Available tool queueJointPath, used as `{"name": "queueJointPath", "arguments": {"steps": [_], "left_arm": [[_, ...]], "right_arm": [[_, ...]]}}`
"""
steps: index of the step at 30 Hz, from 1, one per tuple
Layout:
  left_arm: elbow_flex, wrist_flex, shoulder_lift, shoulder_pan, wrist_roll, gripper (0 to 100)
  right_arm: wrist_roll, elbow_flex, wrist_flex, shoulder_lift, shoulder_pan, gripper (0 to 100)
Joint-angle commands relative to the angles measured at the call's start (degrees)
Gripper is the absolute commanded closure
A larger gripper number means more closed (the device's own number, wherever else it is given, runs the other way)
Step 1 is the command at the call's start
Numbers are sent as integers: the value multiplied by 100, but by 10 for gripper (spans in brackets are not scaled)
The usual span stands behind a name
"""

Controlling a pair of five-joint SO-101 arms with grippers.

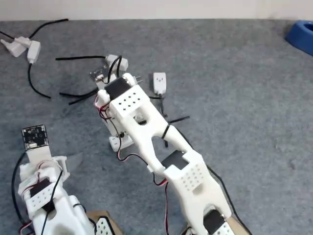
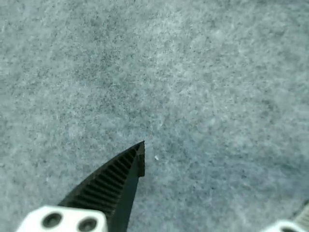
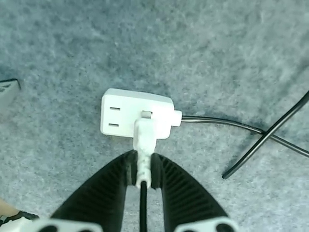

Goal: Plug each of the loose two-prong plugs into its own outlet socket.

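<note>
My right gripper point(image 3: 143, 169) is shut on a white two-prong plug point(image 3: 144, 140), its black cord running back between the fingers. The plug's front meets one socket of a white outlet block point(image 3: 120, 108) lying on the grey carpet; the block's other socket point(image 3: 114, 117) shows two bare slots. In the high view this block point(image 1: 115, 62) lies under the right gripper. A second white outlet point(image 1: 159, 82) lies to its right. My left gripper point(image 2: 222, 181) hangs open over bare carpet, one black finger point(image 2: 118, 181) in sight; that arm sits at the near left point(image 1: 46, 171).
A white plug and outlet pair point(image 1: 23, 48) with black cords lies at the far left. Black cords point(image 1: 78, 95) cross the carpet left of the right arm, and another cord point(image 3: 260, 137) crosses beside the block. A blue object point(image 1: 301, 35) sits far right.
</note>
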Motion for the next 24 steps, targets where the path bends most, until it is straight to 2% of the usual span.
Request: {"name": "queueJointPath", "arguments": {"steps": [1,9,24], "left_arm": [[-48,-79,-92,-198,-35,501],[-40,-79,-92,-198,-35,501],[-66,-79,-92,-207,-35,501]], "right_arm": [[44,-242,-66,426,-40,993],[53,-593,-40,954,-40,993],[237,-558,13,1042,4,993]]}}
